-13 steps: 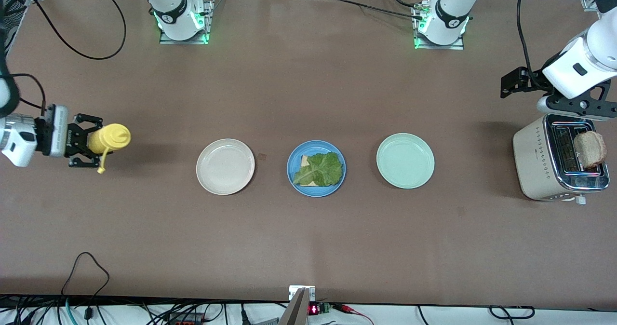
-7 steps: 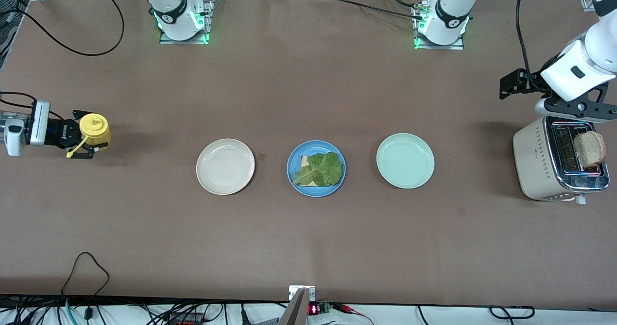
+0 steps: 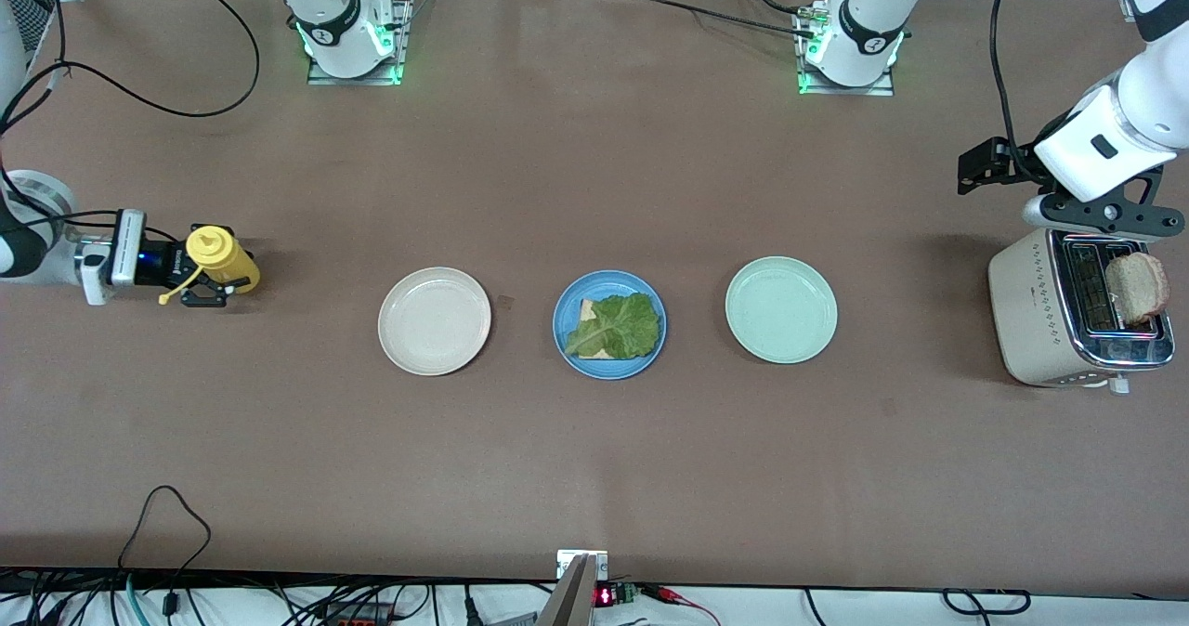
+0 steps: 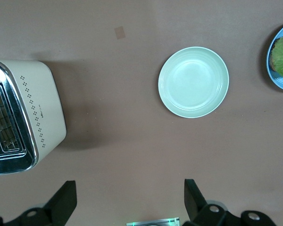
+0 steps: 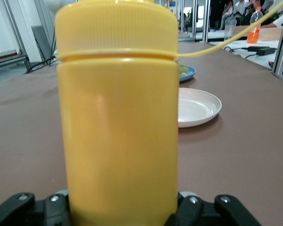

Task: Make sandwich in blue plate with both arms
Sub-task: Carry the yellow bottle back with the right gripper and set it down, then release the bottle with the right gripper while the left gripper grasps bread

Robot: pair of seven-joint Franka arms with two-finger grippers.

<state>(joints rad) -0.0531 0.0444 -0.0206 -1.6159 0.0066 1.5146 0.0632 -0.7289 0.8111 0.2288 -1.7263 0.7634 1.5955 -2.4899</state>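
Note:
The blue plate (image 3: 568,345) sits mid-table with a toast slice (image 3: 587,309) under a green lettuce leaf (image 3: 617,327). A second toast slice (image 3: 1135,287) stands in the toaster (image 3: 1031,315) at the left arm's end. My left gripper (image 3: 1101,217) hovers open and empty over the toaster's edge; its wrist view shows the spread gripper (image 4: 129,188) over bare table. My right gripper (image 3: 219,275) is shut on a yellow squeeze bottle (image 3: 221,256) at the right arm's end. The bottle (image 5: 117,117) fills the right wrist view and hides part of the gripper (image 5: 120,207).
A beige plate (image 3: 434,320) lies beside the blue plate toward the right arm's end. A mint-green plate (image 3: 780,309) lies toward the left arm's end, also in the left wrist view (image 4: 193,81). Cables run along the table's edges.
My right gripper has swung the yellow bottle from lying sideways to nearly upright and lowered it, shifting slightly toward the plates. My left gripper has stayed above the toaster.

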